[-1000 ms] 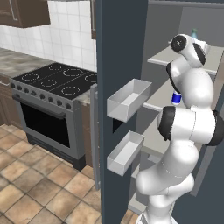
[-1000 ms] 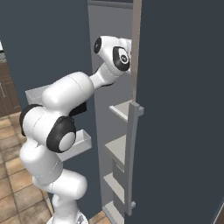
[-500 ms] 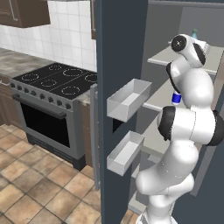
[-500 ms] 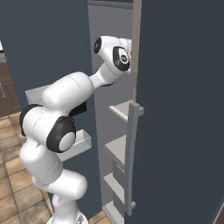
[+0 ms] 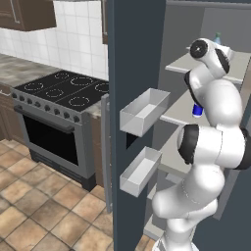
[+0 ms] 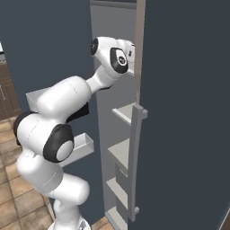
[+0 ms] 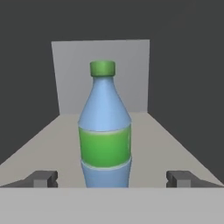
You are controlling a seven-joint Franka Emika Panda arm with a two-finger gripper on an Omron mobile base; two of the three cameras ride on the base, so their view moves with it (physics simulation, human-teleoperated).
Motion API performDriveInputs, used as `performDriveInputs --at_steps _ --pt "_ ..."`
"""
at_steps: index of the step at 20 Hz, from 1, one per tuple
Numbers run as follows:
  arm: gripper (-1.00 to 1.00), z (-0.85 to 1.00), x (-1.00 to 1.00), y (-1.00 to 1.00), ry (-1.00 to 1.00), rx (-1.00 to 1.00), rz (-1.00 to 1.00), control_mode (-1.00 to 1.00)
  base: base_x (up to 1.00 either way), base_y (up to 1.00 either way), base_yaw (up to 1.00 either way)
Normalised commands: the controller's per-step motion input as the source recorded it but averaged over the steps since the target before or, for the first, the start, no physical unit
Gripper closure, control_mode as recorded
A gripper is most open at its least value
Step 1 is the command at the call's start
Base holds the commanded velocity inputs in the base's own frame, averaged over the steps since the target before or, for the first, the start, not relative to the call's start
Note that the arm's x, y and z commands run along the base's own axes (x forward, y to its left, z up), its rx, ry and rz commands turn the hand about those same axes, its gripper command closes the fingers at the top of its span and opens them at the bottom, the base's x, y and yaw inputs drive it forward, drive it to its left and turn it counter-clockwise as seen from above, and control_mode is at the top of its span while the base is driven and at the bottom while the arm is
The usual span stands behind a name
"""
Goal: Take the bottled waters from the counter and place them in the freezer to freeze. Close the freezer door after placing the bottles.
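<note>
Reaching deep past the open freezer door [image 5: 135,63], the arm has its wrist up at the top shelf [image 5: 179,66]; a teal cap peeks behind it. From the right side, the wrist sits inside the freezer [image 6: 188,90]. Through the hand [image 7: 112,178] camera, fingers spread wide flank a standing blue bottle [image 7: 105,131] with a green label; pulling back crookedly, I reckon, could tip it.

No readable text, brand, number or sign anywhere. Plain green band on the blue bottle [image 7: 105,131] — no lettering. Dark display patch on the freezer door [image 5: 131,140] blank from this angle. Knobs along the stove front [image 5: 44,104] too small for any markings — nothing legible.
</note>
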Motion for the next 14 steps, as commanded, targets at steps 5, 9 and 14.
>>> performDriveInputs --at_steps 5,9,14 --pt "-1.0 0.07 -0.2 0.29 0.0 0.0 0.0 -1.0 0.0 0.0 0.0" --pt "-1.0 0.11 -0.23 0.23 0.0 0.0 0.0 -1.0 0.0 0.0 0.0" --pt "-1.0 0.08 -0.37 0.21 0.0 0.04 0.0 -1.0 0.0 0.0 0.0"
